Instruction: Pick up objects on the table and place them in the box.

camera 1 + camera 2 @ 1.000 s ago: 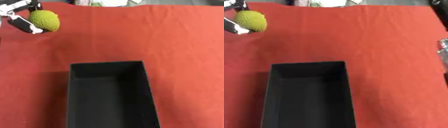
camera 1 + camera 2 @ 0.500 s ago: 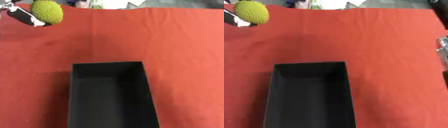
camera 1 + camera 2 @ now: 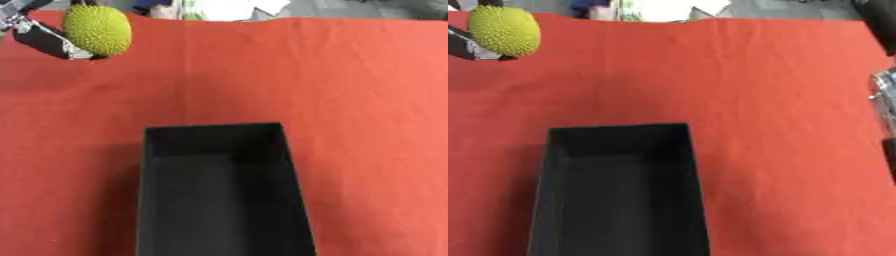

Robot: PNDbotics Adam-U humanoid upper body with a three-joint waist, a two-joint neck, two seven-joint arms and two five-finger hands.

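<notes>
Carry step: my left hand (image 3: pixel 42 37) grips the spiky green fruit (image 3: pixel 96 29), held up at the far left, well apart from the black box (image 3: pixel 223 200). Next: move it right over the box opening, then let go.

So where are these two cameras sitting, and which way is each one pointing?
Left eye view: in the robot's head, looking down at the red tablecloth and black box; the left hand shows top left, curled round a bumpy green fruit.
Right eye view: beside it, same downward look; part of the right arm shows at the right edge.
Both share the box, cloth, fruit and left hand.
</notes>
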